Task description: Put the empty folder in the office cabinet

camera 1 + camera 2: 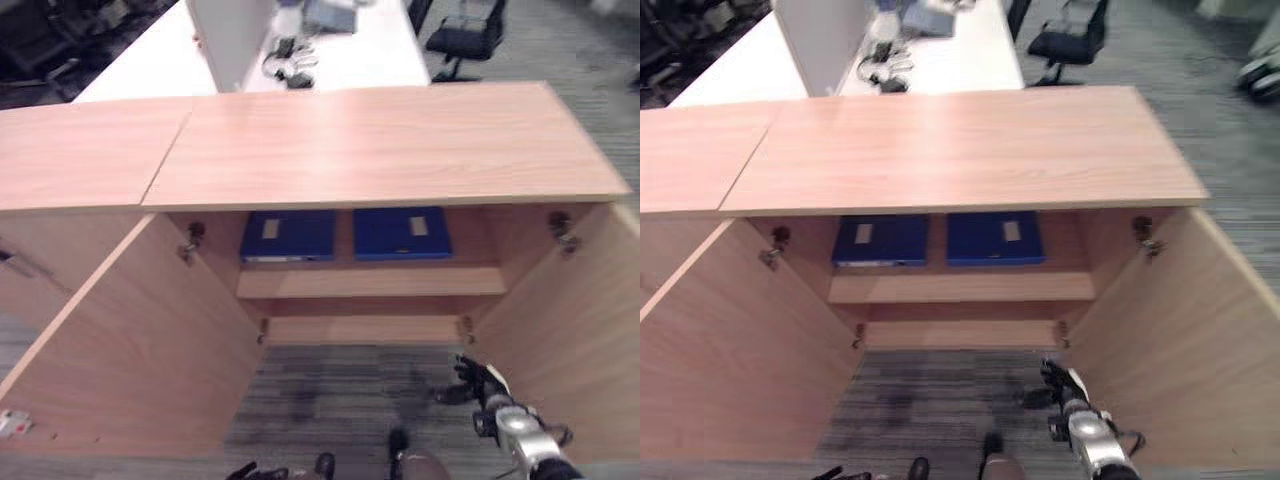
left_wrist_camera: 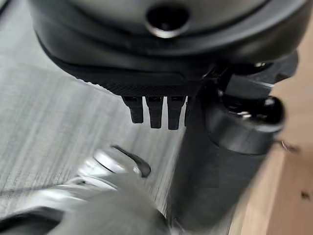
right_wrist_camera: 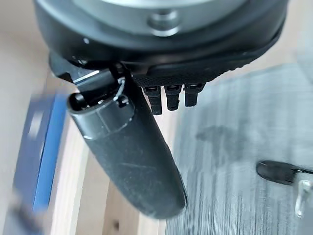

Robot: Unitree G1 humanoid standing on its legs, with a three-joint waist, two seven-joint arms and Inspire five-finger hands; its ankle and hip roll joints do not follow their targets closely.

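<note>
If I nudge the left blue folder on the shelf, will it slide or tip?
The left blue folder lies flat on the shelf, so it probably slides rather than tips. Its straight edges suggest a stiff cover. The right blue folder lies apart from it, so contact seems unlikely.

White desk (image 1: 160, 60) w/ grey divider panel (image 1: 230, 35) behind, black office chair (image 1: 465, 35), grey carpet (image 1: 330, 395).

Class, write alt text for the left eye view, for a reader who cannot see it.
An open wooden cabinet holds two blue folders lying side by side on its upper shelf, both doors swung wide. The robot's right hand hangs empty near the right door, above grey carpet.
</note>
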